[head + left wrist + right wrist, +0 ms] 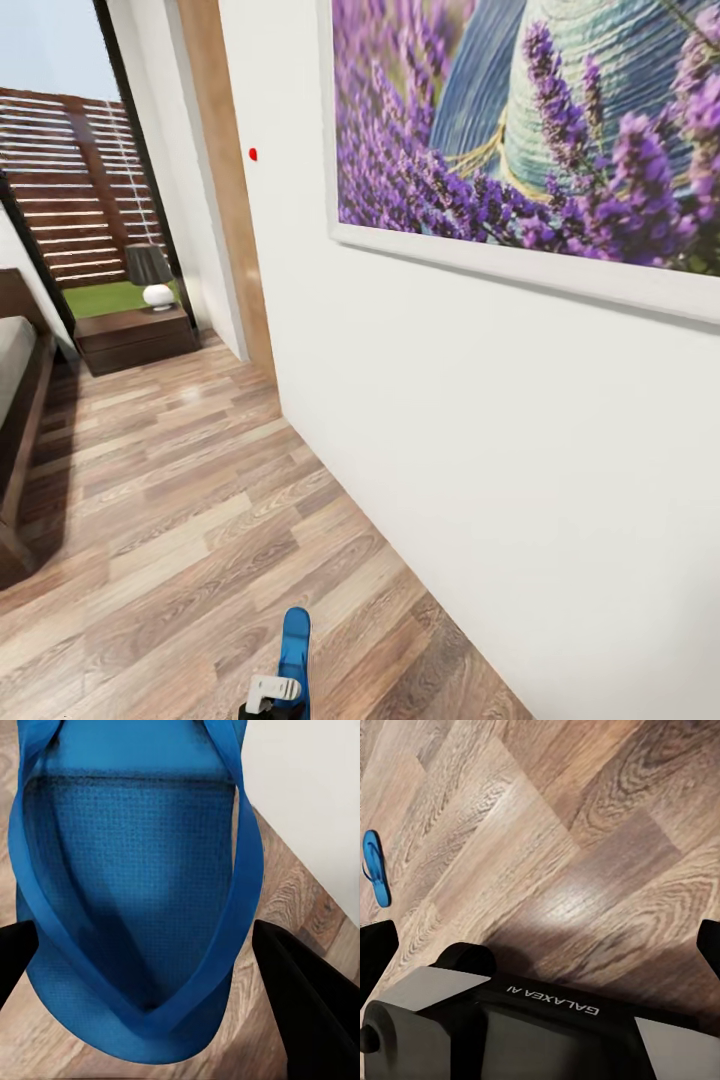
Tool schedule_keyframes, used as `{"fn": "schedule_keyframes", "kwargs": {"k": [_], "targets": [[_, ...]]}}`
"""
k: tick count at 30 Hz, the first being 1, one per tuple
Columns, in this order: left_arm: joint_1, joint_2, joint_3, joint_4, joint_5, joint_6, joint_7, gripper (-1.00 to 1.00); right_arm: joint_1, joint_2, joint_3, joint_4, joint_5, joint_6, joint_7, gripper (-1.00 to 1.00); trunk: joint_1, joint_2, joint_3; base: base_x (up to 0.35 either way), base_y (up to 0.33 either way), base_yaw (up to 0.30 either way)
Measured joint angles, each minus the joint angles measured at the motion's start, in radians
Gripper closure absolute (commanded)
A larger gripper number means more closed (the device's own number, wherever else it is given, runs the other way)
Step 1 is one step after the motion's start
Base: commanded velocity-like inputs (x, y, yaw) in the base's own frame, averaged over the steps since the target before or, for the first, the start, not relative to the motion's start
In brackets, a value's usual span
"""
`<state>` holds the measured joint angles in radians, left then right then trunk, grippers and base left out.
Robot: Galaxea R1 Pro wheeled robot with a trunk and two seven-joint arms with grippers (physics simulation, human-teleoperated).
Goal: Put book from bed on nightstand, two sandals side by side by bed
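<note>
L gripper (272, 700) mostly cut off, clamped on bright blue flat flip-flop sandal (135, 907) between black fingers (311, 1005). R gripper (540, 945): open, empty.

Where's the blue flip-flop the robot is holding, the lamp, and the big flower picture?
Held sandal (135, 870), left wrist view, on its textured footbed.
Lamp (150, 266), head view, on its dark shade.
Lavender picture (560, 130), head view, on the purple flowers.
</note>
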<state>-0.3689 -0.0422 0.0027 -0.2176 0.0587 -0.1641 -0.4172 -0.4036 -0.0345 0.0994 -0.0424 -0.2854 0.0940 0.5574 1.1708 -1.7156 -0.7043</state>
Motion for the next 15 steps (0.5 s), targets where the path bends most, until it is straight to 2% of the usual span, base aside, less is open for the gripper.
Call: {"fn": "schedule_keyframes", "kwargs": {"k": [15], "targets": [[0.000, 0.000, 0.000, 0.000, 0.000, 0.000, 0.000, 1.00, 0.000, 0.000, 0.000, 0.000, 0.000, 0.000, 0.000, -1.00, 0.000, 0.000, 0.000, 0.000, 0.000, 0.290]]}}
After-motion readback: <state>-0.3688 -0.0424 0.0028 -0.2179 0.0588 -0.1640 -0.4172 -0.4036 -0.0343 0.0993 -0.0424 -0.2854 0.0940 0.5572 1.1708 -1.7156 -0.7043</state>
